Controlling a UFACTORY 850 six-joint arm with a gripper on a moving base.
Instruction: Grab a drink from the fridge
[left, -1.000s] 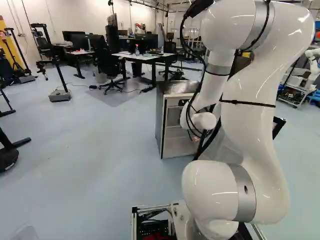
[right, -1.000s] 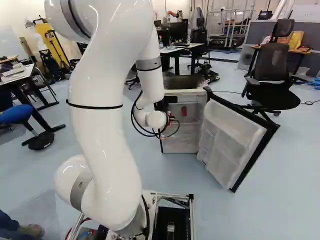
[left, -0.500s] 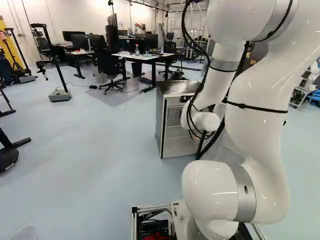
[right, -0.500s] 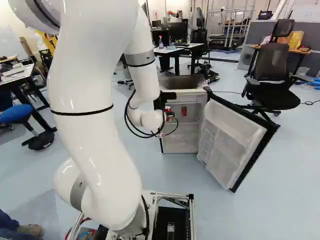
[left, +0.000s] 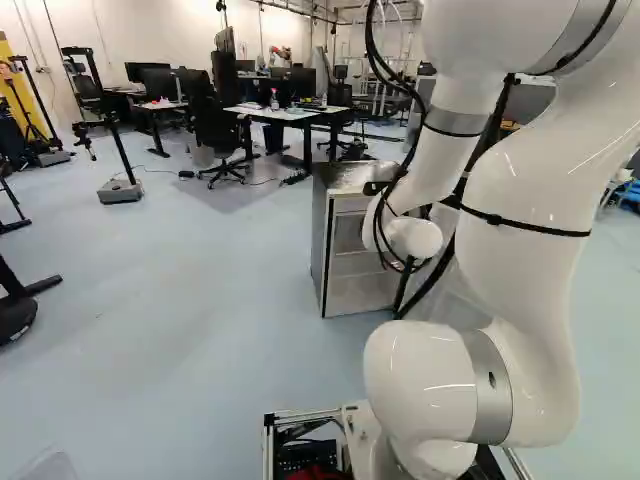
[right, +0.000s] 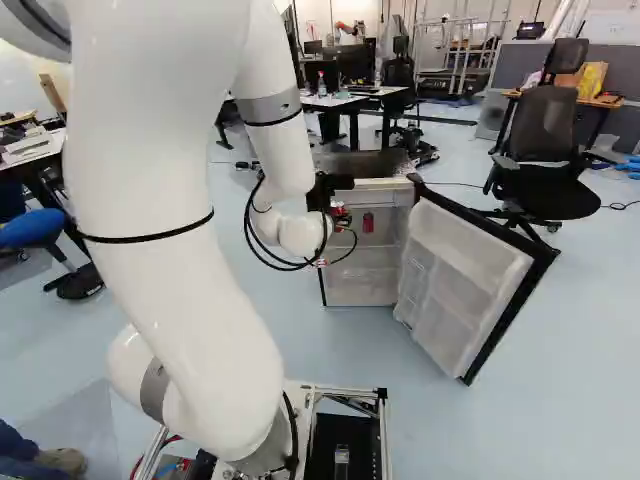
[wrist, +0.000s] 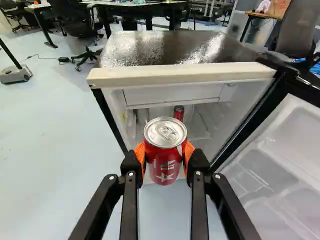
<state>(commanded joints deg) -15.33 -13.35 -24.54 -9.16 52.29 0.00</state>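
The black two-fingered tool (wrist: 165, 156), partly open, grips a red metal drink can (wrist: 165, 170) before the open, white-lined fridge (wrist: 180, 73); the grab looks done, perhaps only backing away left.

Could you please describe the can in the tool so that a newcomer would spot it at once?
Find the fridge whose door stands open. In front of its opening, the black tool grips a red can with a silver top between orange pads. That grip sets it apart from the other red can, which stands inside the fridge.
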